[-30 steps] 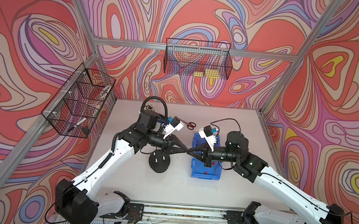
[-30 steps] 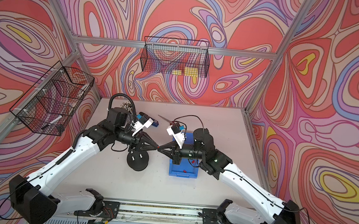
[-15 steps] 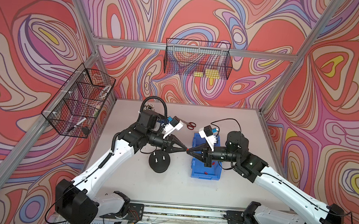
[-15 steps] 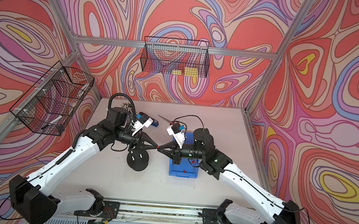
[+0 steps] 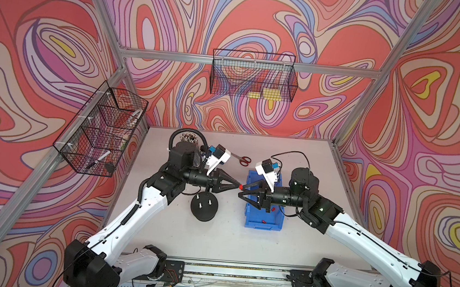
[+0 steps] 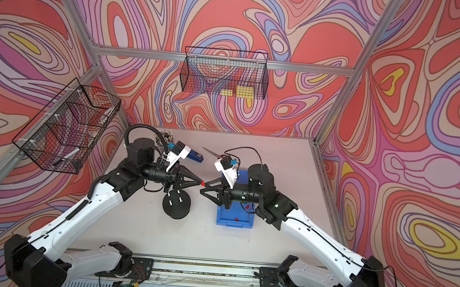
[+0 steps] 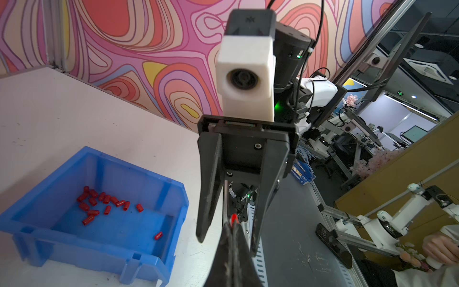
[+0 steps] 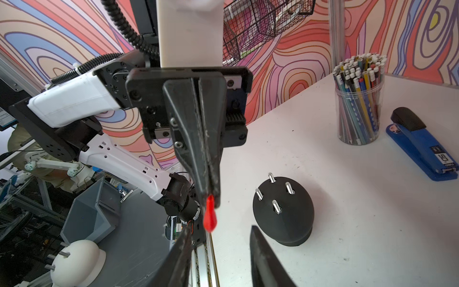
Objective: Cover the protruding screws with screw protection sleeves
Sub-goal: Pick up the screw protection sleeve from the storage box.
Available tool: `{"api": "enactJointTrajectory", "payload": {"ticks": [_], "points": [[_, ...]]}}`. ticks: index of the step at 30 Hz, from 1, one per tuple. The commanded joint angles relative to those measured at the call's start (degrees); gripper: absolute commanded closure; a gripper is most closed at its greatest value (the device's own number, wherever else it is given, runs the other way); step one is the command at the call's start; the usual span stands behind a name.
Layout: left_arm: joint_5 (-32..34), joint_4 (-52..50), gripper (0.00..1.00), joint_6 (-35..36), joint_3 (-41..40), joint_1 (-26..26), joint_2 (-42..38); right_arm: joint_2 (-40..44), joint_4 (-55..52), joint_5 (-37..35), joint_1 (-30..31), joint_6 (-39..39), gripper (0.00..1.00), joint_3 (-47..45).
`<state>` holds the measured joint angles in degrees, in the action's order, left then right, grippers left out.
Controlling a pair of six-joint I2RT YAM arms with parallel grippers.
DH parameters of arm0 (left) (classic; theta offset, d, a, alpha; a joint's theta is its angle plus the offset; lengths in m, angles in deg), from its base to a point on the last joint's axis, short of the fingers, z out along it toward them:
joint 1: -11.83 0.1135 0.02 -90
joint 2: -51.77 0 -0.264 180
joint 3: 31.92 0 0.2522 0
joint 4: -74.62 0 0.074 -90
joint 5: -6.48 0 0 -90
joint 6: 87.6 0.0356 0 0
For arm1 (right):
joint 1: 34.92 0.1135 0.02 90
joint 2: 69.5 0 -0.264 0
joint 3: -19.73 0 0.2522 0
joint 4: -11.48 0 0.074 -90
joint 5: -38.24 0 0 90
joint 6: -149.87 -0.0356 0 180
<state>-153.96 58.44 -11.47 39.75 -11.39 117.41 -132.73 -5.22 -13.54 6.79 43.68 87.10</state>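
Observation:
In mid-air above the table my left gripper point(image 5: 238, 184) is shut on one red screw protection sleeve point(image 5: 240, 185), which sticks out past its tips; the right wrist view shows that sleeve point(image 8: 210, 216) too. Tip to tip with it, my right gripper point(image 5: 242, 192) stands open, its fingers either side of the sleeve and apart from it. Below the left gripper sits the black round base point(image 5: 203, 210) with the protruding screws point(image 8: 276, 206), all bare. More sleeves point(image 7: 104, 201) lie in the blue bin point(image 5: 263, 225) under the right gripper.
At the back of the table are a clear cup of pencils point(image 8: 359, 106), a blue stapler point(image 8: 422, 146) and red-handled scissors point(image 5: 242, 159). Wire baskets hang on the left wall point(image 5: 102, 133) and the back wall point(image 5: 253, 75).
My right gripper has opened and let go of the red sleeve, which stays pinched in my left gripper. Both arms hold about the same place.

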Motion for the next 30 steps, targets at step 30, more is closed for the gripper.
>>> {"api": "enactJointTrajectory", "payload": {"ticks": [30], "points": [[38.90,78.09,1.00,-44.44,-2.92,-2.72,2.74,-27.22,78.61,-14.54,0.36,-23.94,0.79,14.77]]}}
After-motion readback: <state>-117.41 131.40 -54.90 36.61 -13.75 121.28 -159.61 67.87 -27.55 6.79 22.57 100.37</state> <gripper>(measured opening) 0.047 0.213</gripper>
